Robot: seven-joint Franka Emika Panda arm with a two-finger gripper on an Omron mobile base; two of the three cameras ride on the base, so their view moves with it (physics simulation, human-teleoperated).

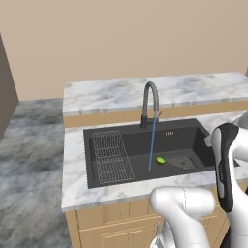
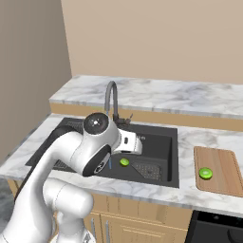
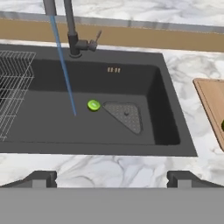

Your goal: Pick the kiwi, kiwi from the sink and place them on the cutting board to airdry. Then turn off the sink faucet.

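One lime-green kiwi [image 1: 160,160] [image 2: 124,162] [image 3: 93,105] lies on the floor of the dark sink [image 1: 140,143] [image 2: 163,142] [image 3: 131,81], just left of the mesh drain grate [image 3: 125,114]. A second kiwi [image 2: 205,173] rests on the wooden cutting board [image 2: 219,163] [image 3: 214,103] to the right of the sink. Water runs in a thin blue stream [image 3: 63,65] from the dark gooseneck sink faucet [image 1: 150,102] [image 2: 112,98] [image 3: 72,37]. My gripper [image 3: 111,179] hangs open and empty above the sink's front rim, well above the kiwi.
A wire rack [image 1: 112,156] [image 3: 13,87] fills the sink's left side. The faucet's small lever [image 3: 97,36] sticks out to the right of its base. Marble counter [image 1: 72,164] surrounds the basin, with a raised back ledge [image 1: 111,94] behind.
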